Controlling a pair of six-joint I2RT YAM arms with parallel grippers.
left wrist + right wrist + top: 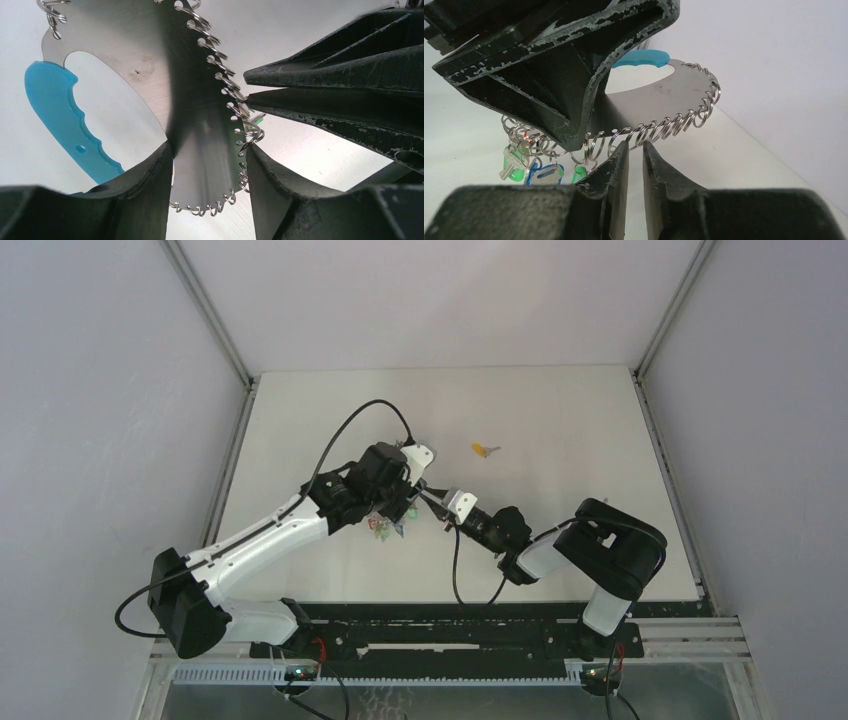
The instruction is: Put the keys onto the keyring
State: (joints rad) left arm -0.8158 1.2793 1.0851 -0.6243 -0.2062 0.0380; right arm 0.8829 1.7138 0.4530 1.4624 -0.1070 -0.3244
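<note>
1. From above, we see the left gripper (400, 500) over the middle of the white table (570, 410). It holds up the keyring (385, 528), a flat steel plate with a light-blue plastic handle, and green and blue tags dangle beneath it. The right gripper (430, 493) points at the keyring from the right, with its tips just beside the left gripper. A small silver key (485, 450) with a yellow tag lies alone on the table, farther back and well apart from both grippers.
2. In the left wrist view, the two black fingers (135, 200) are clamped on the steel plate, which passes between them. A row of small split rings (220, 75) runs along the plate's curved edge, and the handle (55, 110) borders the cut-out on the other side. The right gripper's tips touch that row of rings.
3. In the right wrist view, the right gripper's fingers (616, 170) stand almost closed, with a thin slit between them, and their tips sit directly under the split rings. We cannot tell whether they pinch a ring. A green tag (514, 172) and a blue tag (544, 175) hang from rings at the left, below the left gripper.
</note>
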